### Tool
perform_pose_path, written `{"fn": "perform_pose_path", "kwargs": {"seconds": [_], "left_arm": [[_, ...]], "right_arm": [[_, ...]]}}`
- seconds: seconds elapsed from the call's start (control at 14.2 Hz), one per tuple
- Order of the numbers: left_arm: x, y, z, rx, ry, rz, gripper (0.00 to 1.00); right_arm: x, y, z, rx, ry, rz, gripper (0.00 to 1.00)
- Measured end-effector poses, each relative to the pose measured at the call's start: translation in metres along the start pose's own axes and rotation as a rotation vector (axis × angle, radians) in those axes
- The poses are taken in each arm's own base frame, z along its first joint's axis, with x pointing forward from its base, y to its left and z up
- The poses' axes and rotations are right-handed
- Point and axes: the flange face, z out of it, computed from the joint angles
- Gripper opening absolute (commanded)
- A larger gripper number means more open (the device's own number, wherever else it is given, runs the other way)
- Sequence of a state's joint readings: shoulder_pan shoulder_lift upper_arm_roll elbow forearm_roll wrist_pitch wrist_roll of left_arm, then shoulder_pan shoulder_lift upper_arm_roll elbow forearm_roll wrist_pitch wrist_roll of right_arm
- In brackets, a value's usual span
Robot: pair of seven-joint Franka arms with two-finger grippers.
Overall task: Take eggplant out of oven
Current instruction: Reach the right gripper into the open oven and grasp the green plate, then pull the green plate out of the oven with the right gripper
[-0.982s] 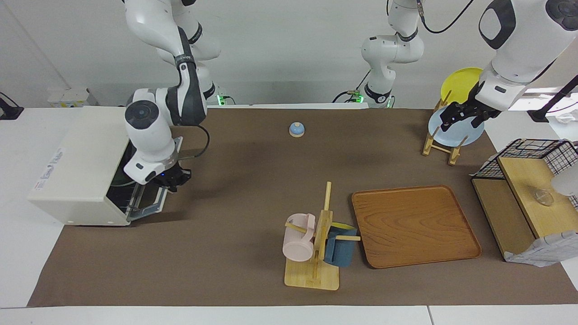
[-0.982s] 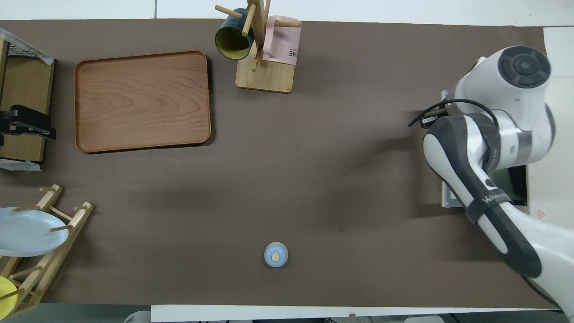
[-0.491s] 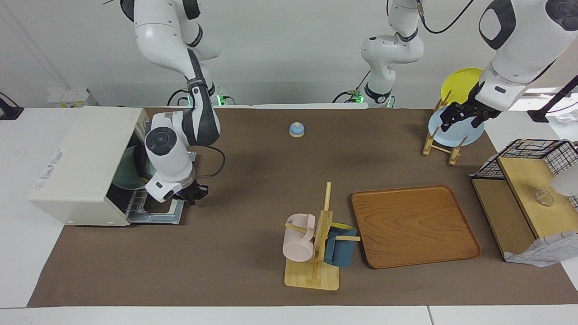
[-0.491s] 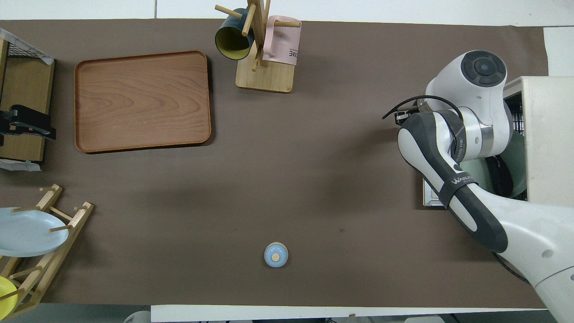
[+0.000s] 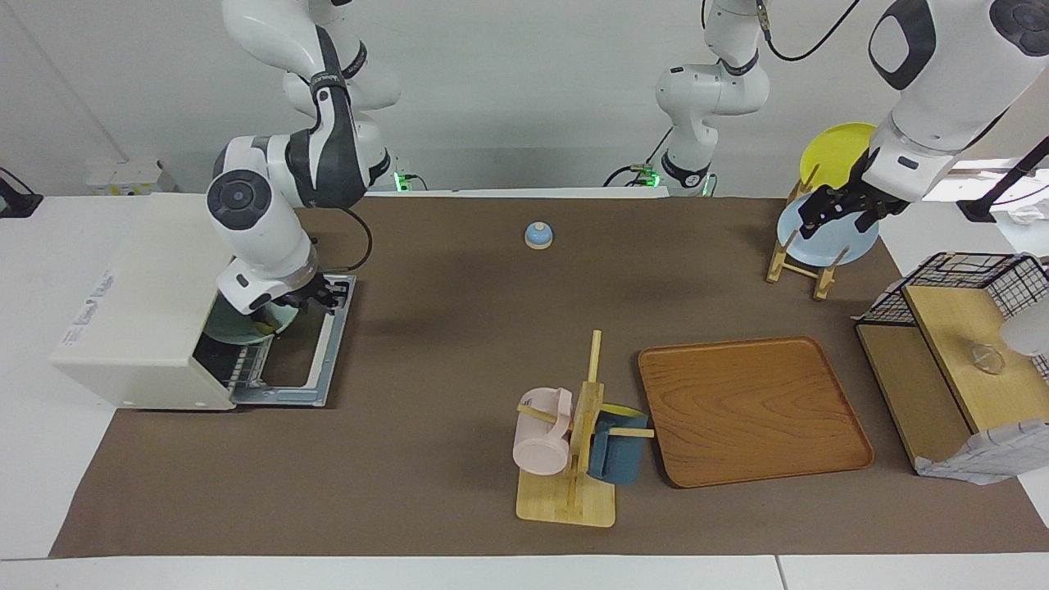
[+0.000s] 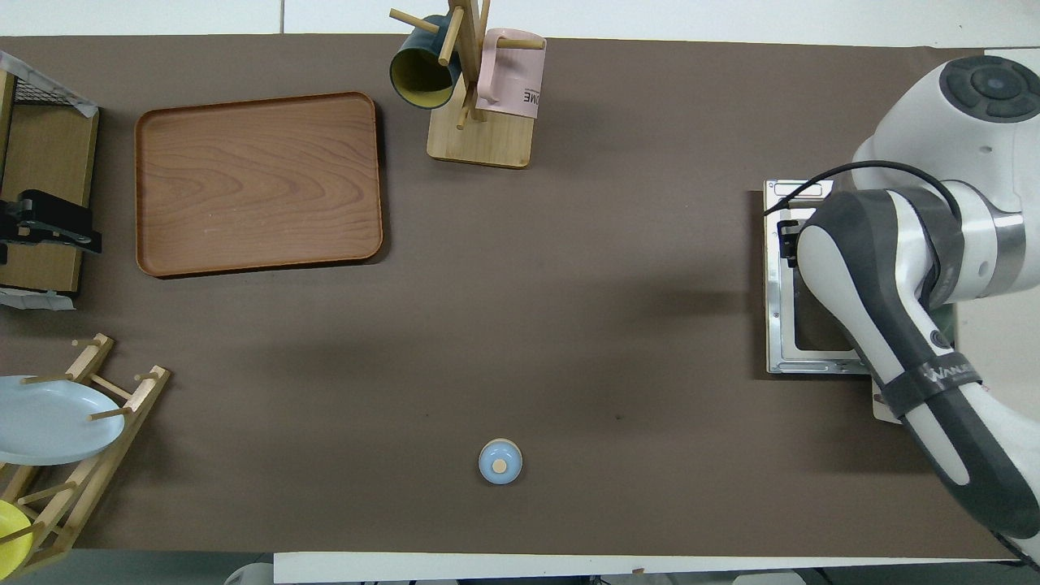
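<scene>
Oven (image 5: 139,315) at left of facing view, door (image 5: 307,352) flat open. Right gripper (image 5: 315,297) over door, finger state unclear. Left gripper (image 5: 832,209) by plate rack (image 5: 807,246), upper right, waiting, finger state unclear.

The oven (image 5: 156,328) door now lies fully open, right gripper (image 5: 315,297) raised above it.

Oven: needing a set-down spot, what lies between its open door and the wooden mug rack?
Nothing: only bare brown table mat between the cream-white toaster oven's open glass door and the wooden mug rack, shown in both views.
</scene>
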State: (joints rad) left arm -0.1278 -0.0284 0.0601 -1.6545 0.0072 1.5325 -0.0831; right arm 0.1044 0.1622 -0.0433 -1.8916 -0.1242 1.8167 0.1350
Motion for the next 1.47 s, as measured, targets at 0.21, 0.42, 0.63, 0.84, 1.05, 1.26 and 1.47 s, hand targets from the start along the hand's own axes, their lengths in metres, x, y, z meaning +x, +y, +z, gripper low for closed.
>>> {"fn": "perform_pose_path", "kwargs": {"seconds": [0.21, 0.42, 0.63, 0.84, 1.05, 1.26, 1.47], "left_arm": [[0.000, 0.000, 0.000, 0.000, 0.000, 0.000, 1.00], [0.000, 0.000, 0.000, 0.000, 0.000, 0.000, 1.00], [0.000, 0.000, 0.000, 0.000, 0.000, 0.000, 1.00], [0.000, 0.000, 0.000, 0.000, 0.000, 0.000, 1.00], [0.000, 0.000, 0.000, 0.000, 0.000, 0.000, 1.00], [0.000, 0.000, 0.000, 0.000, 0.000, 0.000, 1.00], [0.000, 0.000, 0.000, 0.000, 0.000, 0.000, 1.00]], "right_arm": [[-0.004, 0.006, 0.025, -0.045, -0.018, -0.012, 0.46], [-0.011, 0.007, 0.041, -0.094, -0.014, -0.039, 0.40], [-0.018, 0.009, 0.049, -0.130, -0.003, -0.060, 0.17], [-0.021, 0.007, 0.051, -0.144, -0.005, -0.076, 0.00], [-0.021, -0.010, 0.038, -0.173, 0.026, -0.118, 0.00], [-0.024, -0.083, 0.006, -0.195, 0.044, -0.146, 0.00], [-0.023, -0.195, -0.033, -0.150, 0.065, -0.072, 0.00]]}}
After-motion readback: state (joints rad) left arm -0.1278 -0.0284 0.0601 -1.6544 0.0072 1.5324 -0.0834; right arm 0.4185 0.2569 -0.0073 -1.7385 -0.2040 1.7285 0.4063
